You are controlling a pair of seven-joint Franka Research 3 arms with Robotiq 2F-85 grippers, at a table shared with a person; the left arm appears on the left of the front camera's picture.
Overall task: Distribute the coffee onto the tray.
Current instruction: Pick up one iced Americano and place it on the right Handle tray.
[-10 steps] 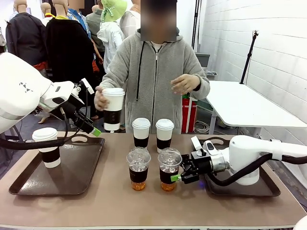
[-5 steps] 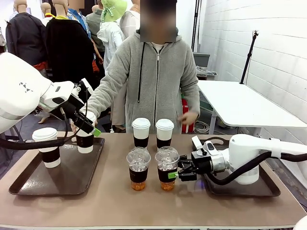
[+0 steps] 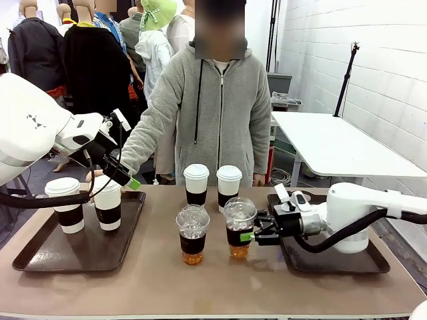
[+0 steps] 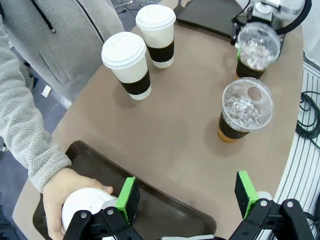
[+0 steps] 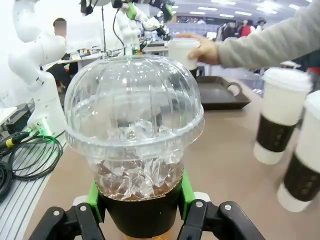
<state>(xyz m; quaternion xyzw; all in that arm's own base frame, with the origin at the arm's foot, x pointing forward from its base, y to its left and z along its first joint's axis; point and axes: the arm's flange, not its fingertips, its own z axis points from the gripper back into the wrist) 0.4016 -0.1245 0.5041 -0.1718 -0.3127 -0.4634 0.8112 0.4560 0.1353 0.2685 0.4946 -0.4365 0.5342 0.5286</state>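
Paper cup A [image 3: 65, 203] and paper cup B [image 3: 107, 205], white lids and black sleeves, stand upright on the left tray [image 3: 40, 252]. A person's hand [image 4: 59, 186] grips B. Paper cups C [image 3: 196, 184] and D [image 3: 229, 184] stand side by side at far mid-table. Iced coffee E [image 3: 192, 235], dome-lidded with dark liquid and ice, stands on the table. Iced coffee F [image 3: 238, 223], just beside it, is clamped low in the right gripper [image 3: 247, 236].

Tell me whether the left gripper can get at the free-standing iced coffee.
Probably yes. The left gripper hangs open over the tray edge, with bare table between it and the iced coffee; the right gripper holds only the neighbouring cup.
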